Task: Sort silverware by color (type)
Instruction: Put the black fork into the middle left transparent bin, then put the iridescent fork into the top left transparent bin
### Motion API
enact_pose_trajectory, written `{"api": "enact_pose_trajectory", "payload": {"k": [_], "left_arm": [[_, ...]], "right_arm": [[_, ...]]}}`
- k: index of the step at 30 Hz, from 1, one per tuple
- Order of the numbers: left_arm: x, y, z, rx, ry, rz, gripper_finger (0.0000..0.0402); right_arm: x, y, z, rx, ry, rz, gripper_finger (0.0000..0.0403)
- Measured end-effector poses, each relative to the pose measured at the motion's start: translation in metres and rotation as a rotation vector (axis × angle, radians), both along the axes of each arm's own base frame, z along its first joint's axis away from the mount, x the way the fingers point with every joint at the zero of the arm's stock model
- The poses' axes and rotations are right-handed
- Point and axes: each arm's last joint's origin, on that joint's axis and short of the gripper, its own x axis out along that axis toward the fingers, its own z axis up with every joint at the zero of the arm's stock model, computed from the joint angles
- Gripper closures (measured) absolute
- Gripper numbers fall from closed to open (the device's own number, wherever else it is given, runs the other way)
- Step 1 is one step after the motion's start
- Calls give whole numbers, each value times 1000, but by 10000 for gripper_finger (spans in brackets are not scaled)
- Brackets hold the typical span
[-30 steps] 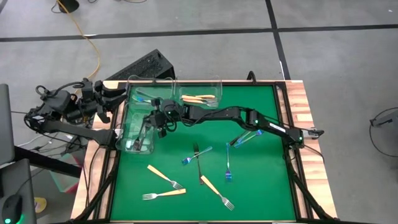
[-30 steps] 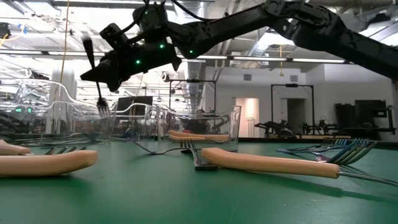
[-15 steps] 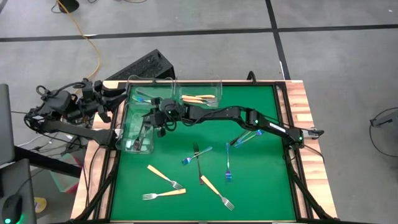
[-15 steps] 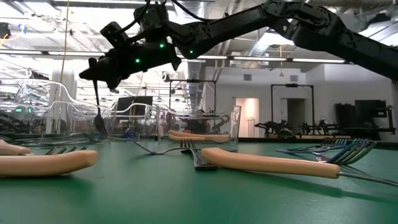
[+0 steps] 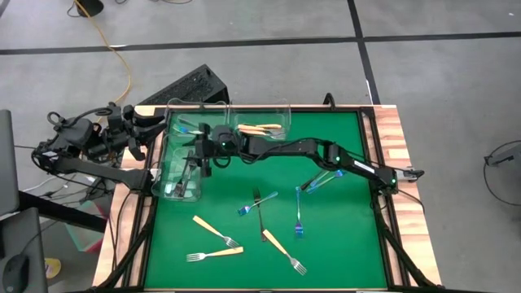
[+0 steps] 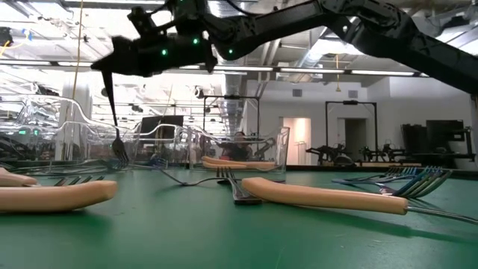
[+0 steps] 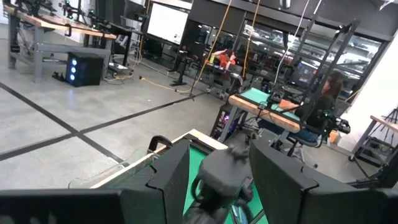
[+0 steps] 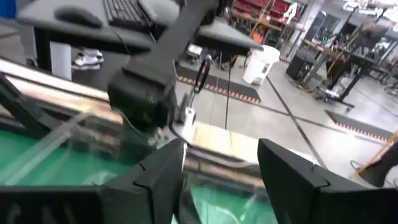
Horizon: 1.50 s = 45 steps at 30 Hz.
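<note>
Green felt [image 5: 326, 236] covers the wood-edged table we look down on, with grey workshop floor around it and a long hall of benches and racks visible beyond in the low view. At the far left of the felt stand three clear plastic bins: a long clear bin [image 5: 168, 163] on the left edge with dark grey-black forks [image 5: 186, 179] in it, a clear bin [image 5: 198, 114] at the far edge with a shiny blue-iridescent fork [image 5: 189, 128], and a clear bin [image 5: 277, 118] just right of it with tan-handled forks [image 5: 259, 129]. We see the right gripper [image 5: 199, 150] stretched across from the right side, hovering over the long bin, its fingers spread apart; in the low view a dark fork [image 6: 112, 112] stands upright below it, tines down inside the bin, and we cannot tell whether a finger still touches its handle. Loose on the felt lie three tan-handled forks with silver tines [image 5: 216, 231] near the front, a dark grey-black fork [image 5: 260, 213] in the middle, and blue-iridescent forks [image 5: 299, 221] to the right, with two more [image 5: 320, 181] under the right arm. Off the table's far-left corner we see the left gripper [image 5: 151, 120] waiting, jaws partly open and empty.
</note>
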Motion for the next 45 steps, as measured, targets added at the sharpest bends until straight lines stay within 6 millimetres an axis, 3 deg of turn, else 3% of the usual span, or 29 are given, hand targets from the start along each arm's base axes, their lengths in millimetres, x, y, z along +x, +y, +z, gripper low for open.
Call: {"api": "enact_pose_trajectory", "payload": {"k": [11, 18, 22, 27, 32, 38, 45], "left_arm": [[0, 0, 1, 7, -3, 8, 249], [0, 0, -1, 14, 21, 7, 249], [0, 0, -6, 8, 63, 7, 249], [4, -1, -13, -22, 132, -20, 249], [28, -6, -19, -21, 243, -80, 249], [76, -15, -34, 27, 439, -173, 249], [131, -24, -51, 63, 546, -265, 249]], "right_arm": [[-16, 7, 52, 49, -48, 4, 163], [-45, 7, 103, 48, 14, -3, 163], [-80, 11, 147, 2, 86, 2, 163], [-137, 17, 200, 5, 185, 0, 163], [-195, 24, 239, 0, 263, -54, 163], [-255, 30, 270, 76, 307, -103, 164], [-312, 37, 280, 188, 447, -172, 164]]}}
